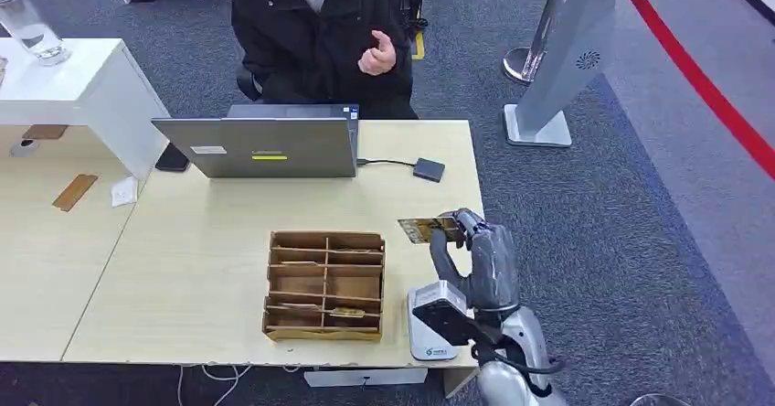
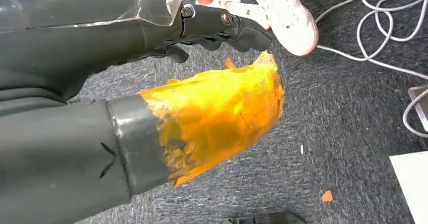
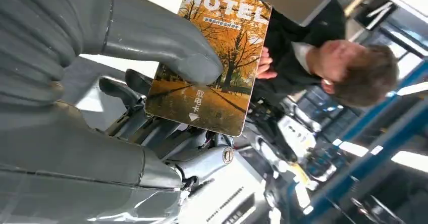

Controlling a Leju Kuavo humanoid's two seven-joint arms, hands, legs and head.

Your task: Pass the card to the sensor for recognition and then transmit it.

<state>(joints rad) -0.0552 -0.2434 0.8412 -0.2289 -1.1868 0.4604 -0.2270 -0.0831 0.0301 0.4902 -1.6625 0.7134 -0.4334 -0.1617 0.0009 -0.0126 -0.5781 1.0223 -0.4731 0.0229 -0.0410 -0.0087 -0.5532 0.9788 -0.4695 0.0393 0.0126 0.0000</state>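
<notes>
My right hand (image 1: pixel 484 258) is raised over the table's right front part and pinches a hotel card (image 1: pixel 419 229) between thumb and fingers. The card sticks out to the left of the hand, above the tabletop. Up close, the card (image 3: pixel 227 32) shows orange autumn trees and the word HOTEL, with my right hand (image 3: pixel 101 108) gripping it by one side. A white sensor box stands at the table's front edge, just below the hand. My left hand (image 2: pixel 126 98), its thumb wrapped in orange tape, hangs over the carpet and holds nothing.
A cardboard organiser (image 1: pixel 324 284) with slots stands left of the card. Behind it are a laptop (image 1: pixel 265 145) and a small dark box on a cable (image 1: pixel 428 169). A person in a dark jacket (image 1: pixel 320 31) sits behind the table (image 1: pixel 183 241). A grey stand (image 1: pixel 557 68) is at the right.
</notes>
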